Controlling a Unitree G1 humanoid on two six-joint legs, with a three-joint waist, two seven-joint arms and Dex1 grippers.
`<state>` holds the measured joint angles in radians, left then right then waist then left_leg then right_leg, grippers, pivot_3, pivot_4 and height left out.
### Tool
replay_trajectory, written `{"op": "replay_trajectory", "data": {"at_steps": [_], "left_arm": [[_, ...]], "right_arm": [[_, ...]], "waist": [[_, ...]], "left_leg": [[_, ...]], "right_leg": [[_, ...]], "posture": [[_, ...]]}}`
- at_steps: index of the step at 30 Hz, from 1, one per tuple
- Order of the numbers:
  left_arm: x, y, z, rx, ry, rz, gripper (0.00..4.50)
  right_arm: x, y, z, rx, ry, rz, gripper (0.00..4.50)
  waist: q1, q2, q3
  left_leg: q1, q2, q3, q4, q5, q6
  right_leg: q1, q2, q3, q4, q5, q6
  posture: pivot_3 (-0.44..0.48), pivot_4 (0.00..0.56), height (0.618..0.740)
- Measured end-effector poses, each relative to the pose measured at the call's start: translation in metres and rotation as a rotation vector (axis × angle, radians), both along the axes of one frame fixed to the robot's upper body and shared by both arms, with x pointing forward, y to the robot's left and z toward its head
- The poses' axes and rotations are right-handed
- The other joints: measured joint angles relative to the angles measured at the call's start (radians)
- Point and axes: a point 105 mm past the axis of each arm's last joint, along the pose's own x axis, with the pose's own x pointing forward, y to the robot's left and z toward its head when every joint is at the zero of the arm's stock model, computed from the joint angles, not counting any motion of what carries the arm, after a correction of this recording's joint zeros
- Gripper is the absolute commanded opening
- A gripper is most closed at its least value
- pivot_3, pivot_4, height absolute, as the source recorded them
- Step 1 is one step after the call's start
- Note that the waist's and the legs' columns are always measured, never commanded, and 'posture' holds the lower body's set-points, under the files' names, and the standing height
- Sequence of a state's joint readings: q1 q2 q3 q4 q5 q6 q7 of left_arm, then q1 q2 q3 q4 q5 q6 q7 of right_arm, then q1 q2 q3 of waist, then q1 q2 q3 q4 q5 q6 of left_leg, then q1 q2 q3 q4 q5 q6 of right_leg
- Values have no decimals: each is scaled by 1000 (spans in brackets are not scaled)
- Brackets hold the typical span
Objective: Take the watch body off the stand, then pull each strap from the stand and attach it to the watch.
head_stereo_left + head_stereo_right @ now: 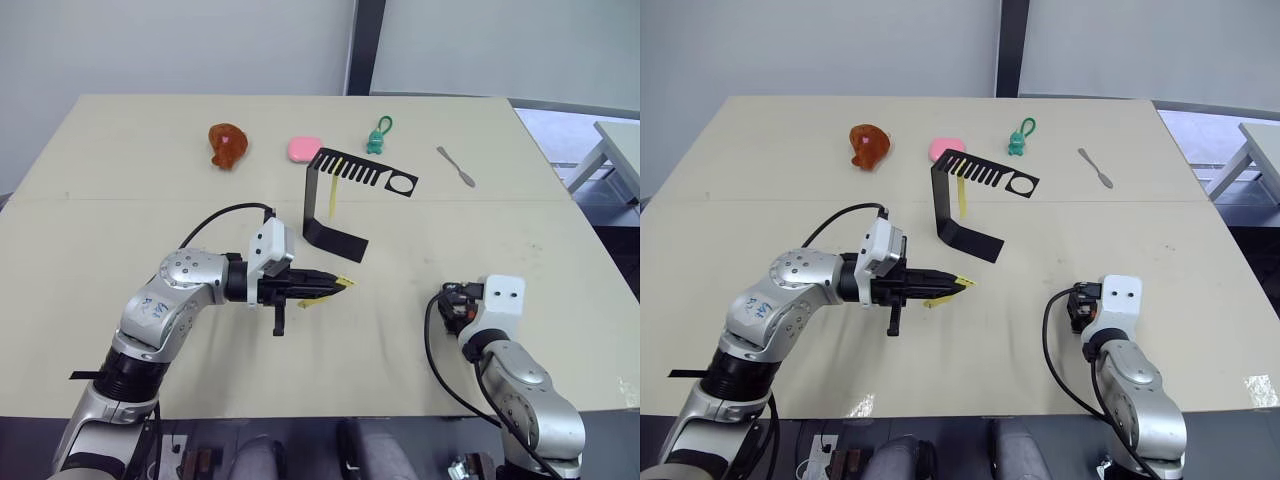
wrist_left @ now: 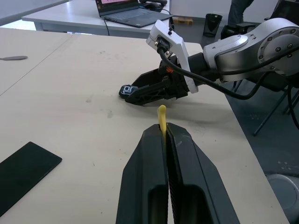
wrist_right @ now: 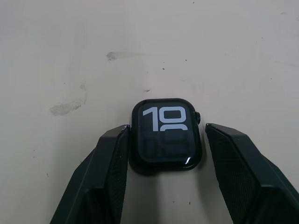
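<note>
Watch body (image 3: 166, 134): black squarish case, lying flat on the table (image 1: 120, 160), well off the stand (image 1: 335, 205) toward the robot's right. Screen faces up; white numerals "10" readable on it, the lower line cut off. No maker's name legible.

Right gripper (image 3: 166, 172): fingers spread wide to either side of the watch body; gaps show on both sides, so nothing is clamped. Judged to be steadying or bracketing the case so a strap can be brought to its edge.

Strap, first (image 2: 161, 119): yellow strip pinched between the closed fingers of the left gripper (image 2: 166, 135), its end projecting forward. Sits near the stand's base, on the robot's side, pointing toward the watch body, evidently for insertion.

Strap, second (image 1: 331, 198): hangs from the stand's slotted top arm, beside the upright; not yet pulled.

Beyond the stand: teal keychain figure (image 1: 379, 137), pink pad (image 1: 304, 149), orange-brown toy (image 1: 227, 146). To the stand's right: grey spatula (image 1: 455, 165).
</note>
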<state>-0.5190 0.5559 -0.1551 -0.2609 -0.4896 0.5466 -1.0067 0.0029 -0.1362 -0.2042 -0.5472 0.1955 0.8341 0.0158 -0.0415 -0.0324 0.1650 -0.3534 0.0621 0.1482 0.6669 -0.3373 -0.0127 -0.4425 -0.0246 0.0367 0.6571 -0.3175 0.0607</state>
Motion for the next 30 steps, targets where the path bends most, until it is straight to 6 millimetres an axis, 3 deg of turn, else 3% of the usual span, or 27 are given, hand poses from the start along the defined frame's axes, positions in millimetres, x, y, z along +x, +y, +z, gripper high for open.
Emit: {"op": "replay_trajectory", "data": {"at_steps": [4, 18, 22, 27, 30], "left_arm": [[0, 0, 0, 0, 0, 0, 0], [-1, 2, 0, 2, -28, -6, 0], [-5, 11, -5, 54, -108, -35, 0], [-4, 23, -11, 111, -184, -64, 0], [-4, 27, -10, 140, -245, -89, 0]], "right_arm": [[0, 0, 0, 0, -2, 0, 1515], [1, -7, 10, -45, 32, 81, 1505], [-1, -9, 37, -63, 30, 266, 1505], [-8, 11, 57, 2, 130, 594, 1505], [-2, 16, 67, 54, 156, 675, 1505]], "waist": [[0, 0, 0], [-8, 0, 0], [-12, 1, 0], [-13, 1, 1], [-12, 1, 1]], "left_leg": [[0, 0, 0, 0, 0, 0], [0, 0, 0, 0, 0, 0], [0, 0, 0, -1, 0, 0], [0, 0, 0, 0, 0, 0], [-1, 0, 0, 0, -1, 1]], "right_leg": [[0, 0, 0, 0, 0, 0], [0, 0, 0, 0, 0, 0], [0, 1, 0, 0, 0, 0], [0, 1, 0, 0, 0, 0], [0, 0, 0, -1, 0, 0]], "posture": [[0, 150, 740], [0, 150, 740], [0, 150, 740], [0, 150, 740], [0, 150, 740]]}}
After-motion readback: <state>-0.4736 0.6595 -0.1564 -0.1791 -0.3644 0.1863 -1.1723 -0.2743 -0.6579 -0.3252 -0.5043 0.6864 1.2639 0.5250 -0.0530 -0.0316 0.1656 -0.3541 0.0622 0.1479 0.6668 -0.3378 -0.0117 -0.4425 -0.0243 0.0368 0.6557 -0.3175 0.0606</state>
